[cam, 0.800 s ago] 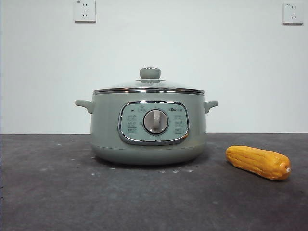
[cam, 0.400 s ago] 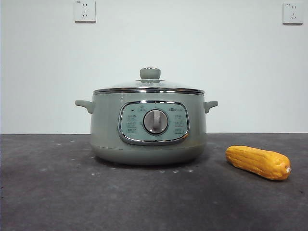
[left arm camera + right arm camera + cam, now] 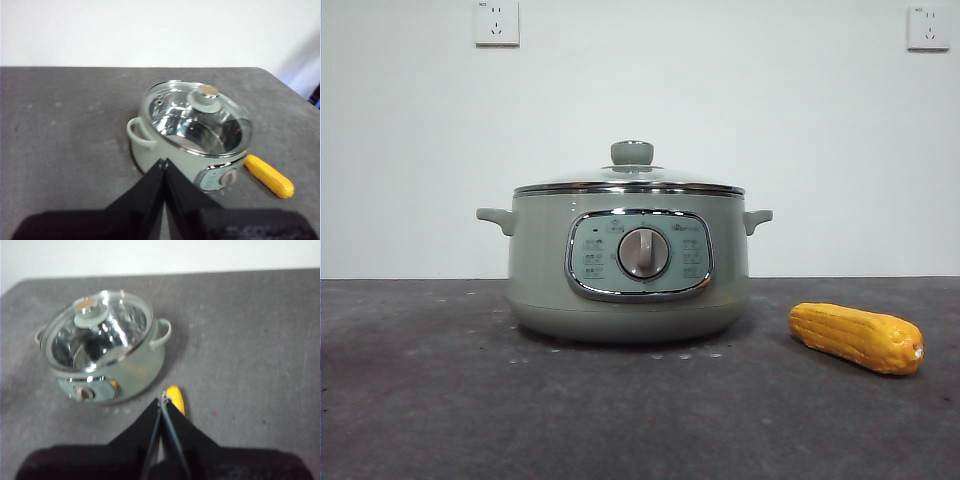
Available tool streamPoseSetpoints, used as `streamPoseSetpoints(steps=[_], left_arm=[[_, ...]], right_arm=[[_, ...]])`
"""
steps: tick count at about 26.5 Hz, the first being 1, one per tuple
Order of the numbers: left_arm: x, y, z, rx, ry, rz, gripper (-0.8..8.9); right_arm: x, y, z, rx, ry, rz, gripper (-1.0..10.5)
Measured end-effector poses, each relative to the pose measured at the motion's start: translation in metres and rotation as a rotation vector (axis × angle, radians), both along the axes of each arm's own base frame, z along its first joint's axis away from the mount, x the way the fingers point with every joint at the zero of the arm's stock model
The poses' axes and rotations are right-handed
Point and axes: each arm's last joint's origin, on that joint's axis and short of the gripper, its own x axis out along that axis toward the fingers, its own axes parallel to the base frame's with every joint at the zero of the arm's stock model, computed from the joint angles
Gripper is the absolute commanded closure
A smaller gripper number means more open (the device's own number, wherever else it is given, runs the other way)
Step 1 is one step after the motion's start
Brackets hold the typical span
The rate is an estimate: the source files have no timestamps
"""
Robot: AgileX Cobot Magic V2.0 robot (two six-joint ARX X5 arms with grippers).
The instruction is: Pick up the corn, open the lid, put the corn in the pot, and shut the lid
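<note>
The sage-green pot (image 3: 630, 265) stands mid-table with the glass lid (image 3: 630, 180) shut on it. The corn (image 3: 857, 337) lies on the table to the pot's right. In the left wrist view the pot (image 3: 165, 152), lid (image 3: 197, 117) and corn (image 3: 269, 175) lie ahead of my left gripper (image 3: 163, 162), which is shut and empty, high above the table. In the right wrist view my right gripper (image 3: 163, 398) is shut and empty, hanging above the corn (image 3: 176, 398), beside the pot (image 3: 135, 370) and lid (image 3: 97, 330). Neither gripper shows in the front view.
The dark grey table (image 3: 440, 400) spreads around the pot. A white wall with two sockets (image 3: 496, 22) stands behind. The table's far right edge (image 3: 287, 90) shows in the left wrist view.
</note>
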Motion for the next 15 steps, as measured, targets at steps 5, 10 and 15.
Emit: streamPoseSetpoints(steps=[5, 10, 15], left_arm=[[-0.001, -0.002, 0.019, 0.021, 0.013, -0.031, 8.2], [0.001, -0.003, 0.018, 0.025, 0.049, -0.047, 8.17], [0.001, -0.004, 0.016, 0.002, 0.082, -0.103, 4.74]], right_arm=[[-0.002, 0.0, 0.006, -0.016, 0.044, 0.01, 9.6], [-0.002, 0.0, 0.006, -0.018, 0.043, 0.011, 9.4], [-0.002, 0.0, 0.006, -0.02, 0.041, 0.012, 5.5]])
